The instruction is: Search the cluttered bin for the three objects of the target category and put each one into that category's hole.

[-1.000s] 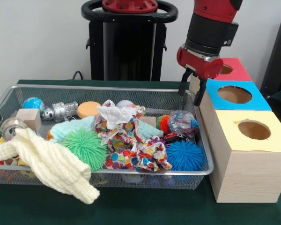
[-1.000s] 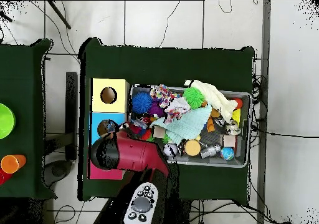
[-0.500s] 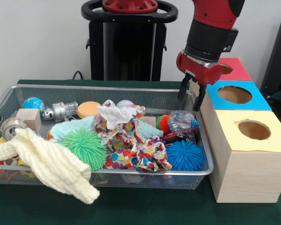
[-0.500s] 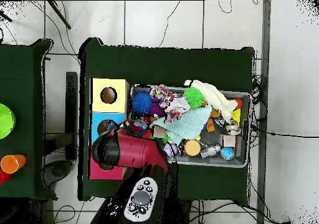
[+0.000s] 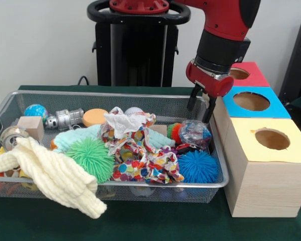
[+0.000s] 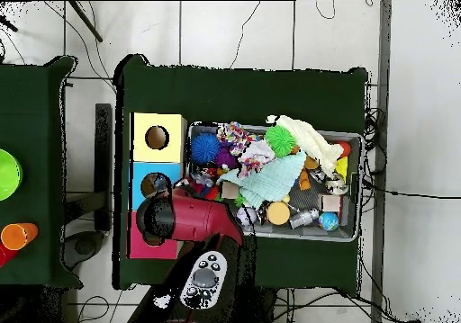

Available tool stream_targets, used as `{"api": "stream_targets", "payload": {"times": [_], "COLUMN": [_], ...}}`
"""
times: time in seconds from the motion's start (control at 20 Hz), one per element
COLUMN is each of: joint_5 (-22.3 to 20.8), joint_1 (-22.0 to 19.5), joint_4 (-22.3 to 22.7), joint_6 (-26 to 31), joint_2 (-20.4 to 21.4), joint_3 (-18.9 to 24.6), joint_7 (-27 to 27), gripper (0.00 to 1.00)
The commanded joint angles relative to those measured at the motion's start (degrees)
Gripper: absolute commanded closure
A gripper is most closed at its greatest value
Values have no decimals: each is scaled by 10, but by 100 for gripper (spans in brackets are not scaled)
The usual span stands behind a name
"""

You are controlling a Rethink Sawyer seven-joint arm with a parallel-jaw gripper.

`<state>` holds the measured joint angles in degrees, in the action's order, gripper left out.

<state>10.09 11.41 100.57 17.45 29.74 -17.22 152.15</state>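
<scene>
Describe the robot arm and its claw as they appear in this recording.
The arm is glossy red, with a black cylindrical wrist section and a red rounded collar below it. The claw has two thin black fingers. From overhead the arm shows red with a black end.

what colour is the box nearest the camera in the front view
Yellow top with pale wood sides, clearest in the front view.

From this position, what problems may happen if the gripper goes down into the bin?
The gripper, open and empty, hangs close to the wire bin's far right rim and the blue box; a straight descent might clip either. Below it the clear patterned ball, orange spiky ball and blue spiky ball are crowded, so the fingers may push them aside or catch two. The colourful cloth may hide targets or snag.
</scene>
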Motion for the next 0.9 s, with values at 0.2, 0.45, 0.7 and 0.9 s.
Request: {"api": "stream_targets", "payload": {"times": [0.2,0.45,0.7,0.9], "joint_5": [31,31,30,28], "joint_1": [-18,-19,-20,-21], "joint_4": [-17,-18,-18,-15], "joint_6": [-16,-15,-17,-23], "joint_2": [-22,-21,-20,-18], "joint_3": [49,48,50,52], "joint_7": [74,72,71,69], "gripper": [0,0,0,0]}}
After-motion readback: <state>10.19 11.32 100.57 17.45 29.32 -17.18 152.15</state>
